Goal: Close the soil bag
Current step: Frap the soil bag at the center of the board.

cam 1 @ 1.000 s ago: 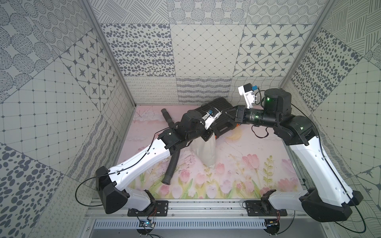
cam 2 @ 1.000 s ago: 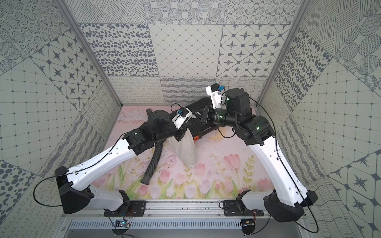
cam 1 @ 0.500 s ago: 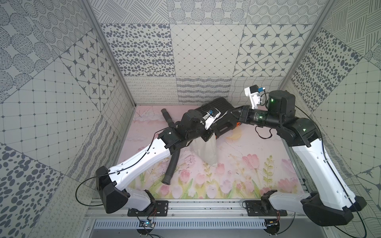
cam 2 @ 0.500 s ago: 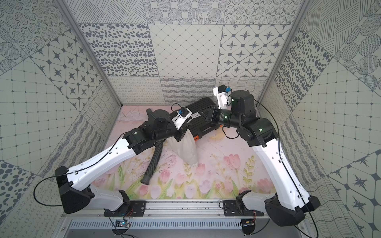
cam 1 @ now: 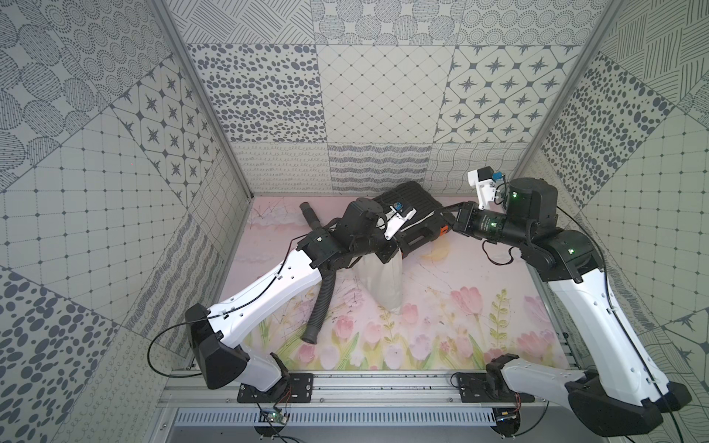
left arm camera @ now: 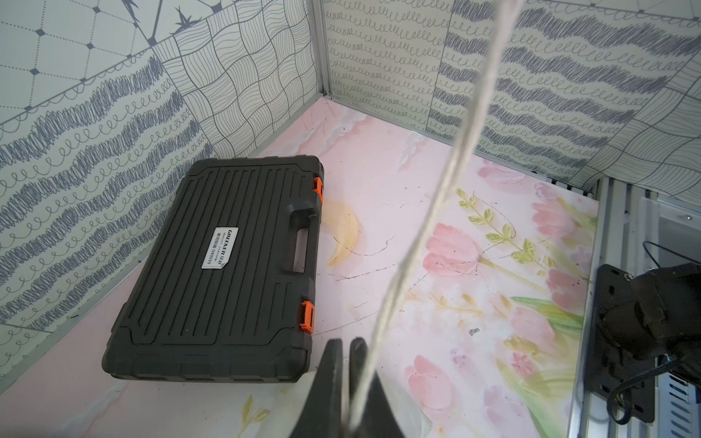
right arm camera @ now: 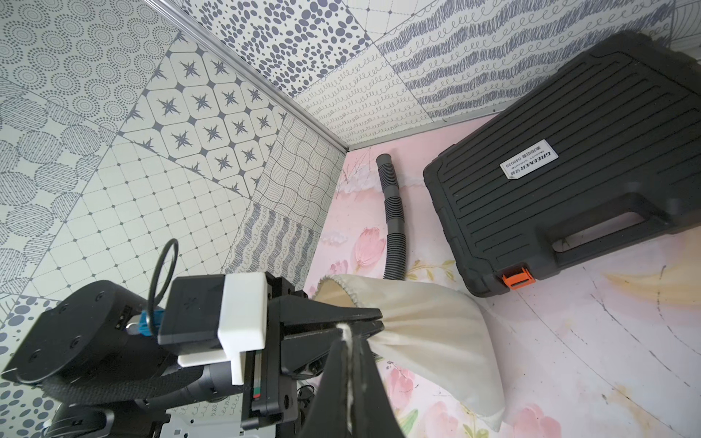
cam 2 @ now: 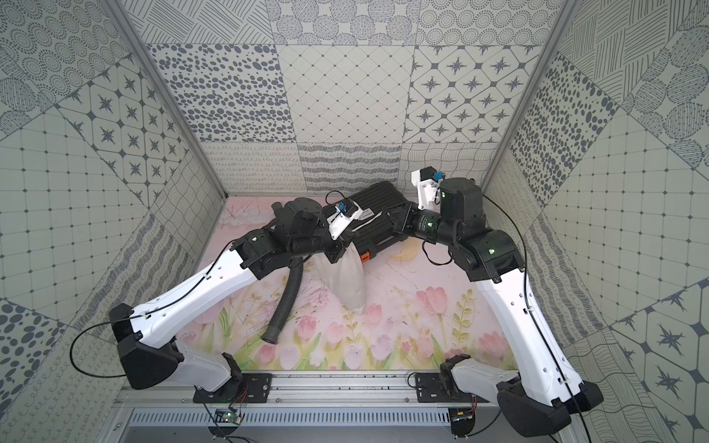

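Note:
The soil bag (cam 1: 383,282) is an off-white cloth sack hanging above the floral mat, also seen in a top view (cam 2: 345,278) and the right wrist view (right arm camera: 432,341). My left gripper (cam 1: 391,256) is shut on its gathered mouth; part of the rim (right arm camera: 333,284) still gapes behind the jaws. My right gripper (right arm camera: 347,335) is shut on the pale cord (left arm camera: 447,182). That cord runs taut from the left gripper (left arm camera: 346,341) up and out of the left wrist view. In a top view the right gripper (cam 1: 442,210) hangs over the black case, to the right of the bag.
A black tool case (cam 1: 416,205) with orange latches lies at the back, close behind the bag. A black corrugated hose (cam 1: 320,303) lies on the mat to the bag's left, partly under my left arm. Patterned walls close in the back and both sides.
My right arm has drawn back to the right, away from the bag, with the cord held in its jaws. The left gripper and the bag have stayed where they were.

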You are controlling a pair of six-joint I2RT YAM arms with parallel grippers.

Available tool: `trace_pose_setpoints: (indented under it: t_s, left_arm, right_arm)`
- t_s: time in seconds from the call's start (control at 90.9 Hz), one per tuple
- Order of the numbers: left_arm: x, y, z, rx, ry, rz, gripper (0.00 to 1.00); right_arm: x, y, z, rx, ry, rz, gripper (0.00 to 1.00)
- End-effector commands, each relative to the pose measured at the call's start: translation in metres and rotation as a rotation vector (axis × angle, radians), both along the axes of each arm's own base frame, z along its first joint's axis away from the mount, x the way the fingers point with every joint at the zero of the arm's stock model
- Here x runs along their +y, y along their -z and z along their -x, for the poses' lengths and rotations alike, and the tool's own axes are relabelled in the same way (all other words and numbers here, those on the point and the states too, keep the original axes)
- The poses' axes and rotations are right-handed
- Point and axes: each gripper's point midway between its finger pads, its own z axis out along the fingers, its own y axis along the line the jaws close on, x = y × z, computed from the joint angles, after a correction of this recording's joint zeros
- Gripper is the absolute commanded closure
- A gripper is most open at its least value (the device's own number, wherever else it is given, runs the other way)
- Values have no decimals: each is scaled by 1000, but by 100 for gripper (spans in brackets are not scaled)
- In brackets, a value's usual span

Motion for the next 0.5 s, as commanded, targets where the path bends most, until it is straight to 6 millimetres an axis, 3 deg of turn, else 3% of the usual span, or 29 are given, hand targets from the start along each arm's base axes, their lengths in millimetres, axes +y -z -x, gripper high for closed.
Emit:
trace_pose_setpoints:
  t_s: [0.0, 0.11, 0.484]
  left_arm:
    - [13, 5, -4, 24, -47, -62, 100]
    - [21, 4, -10, 7, -92, -85, 100]
    - [33, 6, -18, -33, -156, -127, 100]
  right_arm:
    - [-15, -31, -8, -112, 78, -33, 100]
    - [-17, -36, -6, -124, 81, -38, 100]
    - [-14, -82, 4, -209, 42, -96, 100]
